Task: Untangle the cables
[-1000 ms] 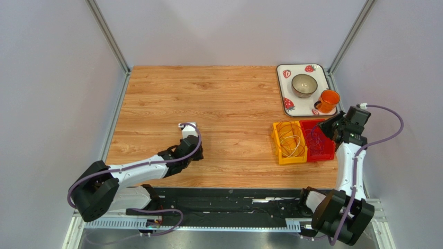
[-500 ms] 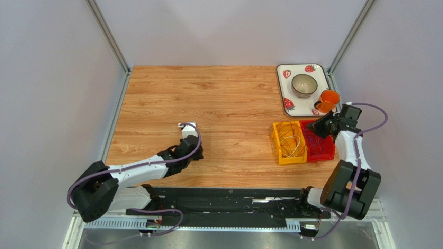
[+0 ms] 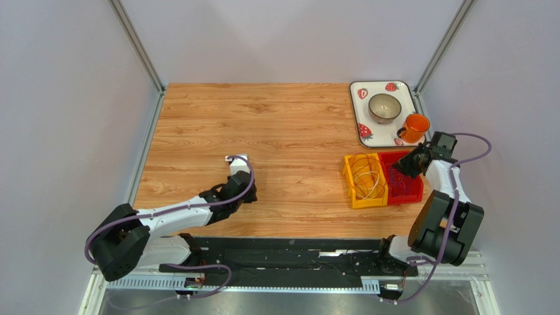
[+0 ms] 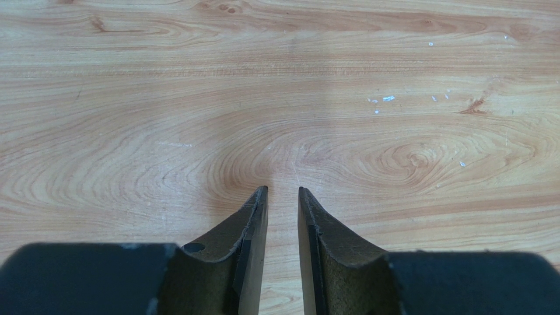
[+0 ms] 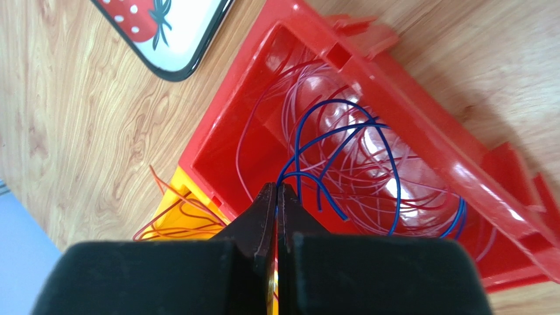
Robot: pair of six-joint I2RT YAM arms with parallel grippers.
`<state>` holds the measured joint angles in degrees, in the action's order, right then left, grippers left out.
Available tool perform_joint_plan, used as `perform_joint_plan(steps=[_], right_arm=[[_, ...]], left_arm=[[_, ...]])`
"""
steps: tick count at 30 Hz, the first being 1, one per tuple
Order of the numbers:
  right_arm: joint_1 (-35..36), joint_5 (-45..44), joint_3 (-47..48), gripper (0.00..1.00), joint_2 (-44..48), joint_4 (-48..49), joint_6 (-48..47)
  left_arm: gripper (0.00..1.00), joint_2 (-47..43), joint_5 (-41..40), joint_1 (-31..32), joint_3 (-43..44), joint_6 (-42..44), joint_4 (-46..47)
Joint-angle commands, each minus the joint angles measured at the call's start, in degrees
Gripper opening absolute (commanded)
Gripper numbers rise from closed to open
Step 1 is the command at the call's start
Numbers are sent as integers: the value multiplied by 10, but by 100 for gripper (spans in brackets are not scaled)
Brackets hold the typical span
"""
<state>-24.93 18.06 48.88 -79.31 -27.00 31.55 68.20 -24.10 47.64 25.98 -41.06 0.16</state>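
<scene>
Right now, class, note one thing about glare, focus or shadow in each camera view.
Right wrist: glare inside the red bin washes out the pale cables. Left wrist: the table grain is sharp and evenly lit. Top external: soft, even light, only faint shadows.

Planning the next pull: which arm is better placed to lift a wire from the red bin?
Right. The right pincer is over the red bin, tips at the blue wire; the left pincer hangs over bare table, far off.
</scene>
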Motion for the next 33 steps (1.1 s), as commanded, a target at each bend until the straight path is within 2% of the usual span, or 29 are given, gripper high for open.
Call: perform_joint_plan(steps=[1, 6, 8, 9, 10, 12, 15, 21, 23, 24, 25, 28, 33], right_arm=[[-3, -39, 31, 0, 9, -12, -11], [-2, -43, 33, 2, 6, -17, -25], [-1, -17, 32, 14, 6, -13, -25], [1, -10, 33, 33, 8, -12, -24], [4, -8, 36, 40, 16, -14, -25], [12, -18, 53, 52, 27, -30, -28], [16, -13, 79, 62, 47, -52, -32], [22, -7, 116, 58, 96, -99, -35], [22, -9, 112, 49, 114, -110, -33], [22, -8, 97, 37, 137, -111, -30], [23, -5, 71, 20, 175, -109, -15], [23, -11, 17, 7, 209, -119, -6], [30, -49, -53, 6, 251, -136, -11]], left_arm=[[32, -4, -6, 0, 11, -4, 12], [31, -4, -6, 0, 11, -4, 12], [31, -4, -6, 0, 12, -4, 12], [31, -4, -6, 0, 12, -3, 12], [31, -4, -6, 0, 12, -4, 12], [31, -4, -6, 0, 12, -4, 12], [31, -4, -6, 0, 12, -4, 12], [31, -3, -6, 0, 12, -4, 12], [31, -3, -6, 0, 12, -4, 12], [31, -3, -6, 0, 13, -4, 12], [31, -2, -6, 0, 12, -3, 12], [31, -3, -5, 0, 13, -4, 12], [31, -3, -4, 0, 13, -3, 12]])
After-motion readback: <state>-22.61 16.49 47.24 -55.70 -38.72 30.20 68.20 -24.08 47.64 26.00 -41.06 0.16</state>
